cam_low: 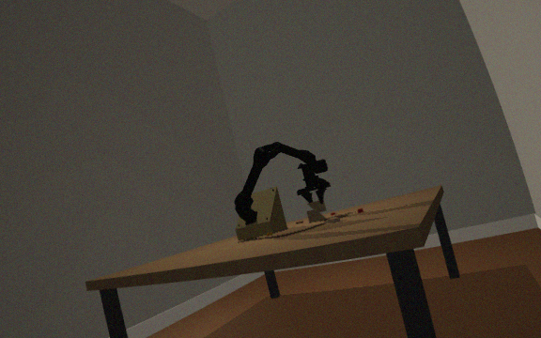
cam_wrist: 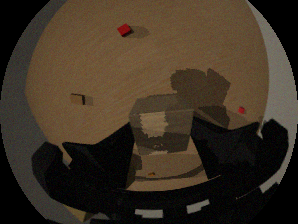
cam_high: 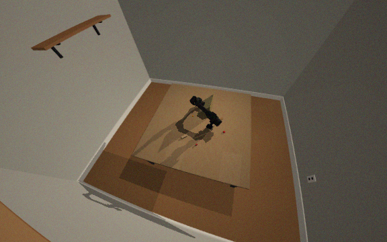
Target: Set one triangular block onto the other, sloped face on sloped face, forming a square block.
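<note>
My gripper (cam_low: 316, 201) (cam_wrist: 160, 120) points down and is shut on a grey-tan triangular block (cam_low: 317, 207) (cam_wrist: 161, 134), one finger on each side. The other triangular block (cam_low: 315, 216) rests on the table, directly below the held one in the exterior view. The two blocks look very close there; I cannot tell whether their sloped faces touch. The held block looks slightly tilted against the lower one. In the wrist view the held block hides most or all of the lower one. In the top view the arm hides the gripper's hold.
On the table (cam_high: 227, 161) (cam_low: 181, 263) lie a red cube (cam_high: 224, 132) (cam_wrist: 124, 30), another small red piece (cam_high: 196, 144) (cam_wrist: 241, 110), a small tan piece (cam_wrist: 77, 99) and an orange bit (cam_high: 193, 116) (cam_wrist: 151, 174). A yellowish wedge-shaped box (cam_low: 266, 207) stands by the arm's base.
</note>
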Robot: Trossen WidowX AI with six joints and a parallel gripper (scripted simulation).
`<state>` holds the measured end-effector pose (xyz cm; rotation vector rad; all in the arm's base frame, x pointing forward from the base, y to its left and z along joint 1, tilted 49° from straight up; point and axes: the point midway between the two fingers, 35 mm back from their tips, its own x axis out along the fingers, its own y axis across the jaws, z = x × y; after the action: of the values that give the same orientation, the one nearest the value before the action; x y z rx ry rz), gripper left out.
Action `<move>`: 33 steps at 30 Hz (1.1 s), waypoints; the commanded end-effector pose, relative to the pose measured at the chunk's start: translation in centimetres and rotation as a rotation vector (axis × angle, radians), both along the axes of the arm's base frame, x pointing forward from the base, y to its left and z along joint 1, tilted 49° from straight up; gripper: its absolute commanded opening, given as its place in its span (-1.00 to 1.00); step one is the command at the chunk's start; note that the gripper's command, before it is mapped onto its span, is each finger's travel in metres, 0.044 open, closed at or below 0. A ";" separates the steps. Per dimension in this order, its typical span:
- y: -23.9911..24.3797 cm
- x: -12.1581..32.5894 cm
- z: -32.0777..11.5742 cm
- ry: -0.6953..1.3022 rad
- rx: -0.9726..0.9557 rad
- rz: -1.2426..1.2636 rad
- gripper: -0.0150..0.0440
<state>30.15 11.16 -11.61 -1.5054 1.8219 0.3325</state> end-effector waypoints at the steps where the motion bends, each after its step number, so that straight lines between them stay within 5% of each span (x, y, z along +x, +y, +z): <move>1: -1.4 -0.3 -0.4 -0.001 -0.002 0.003 -0.49; 33: -1.4 0.0 -0.3 -0.002 0.006 0.004 -0.49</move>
<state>29.95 9.69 -11.99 -1.4996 1.8238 0.3373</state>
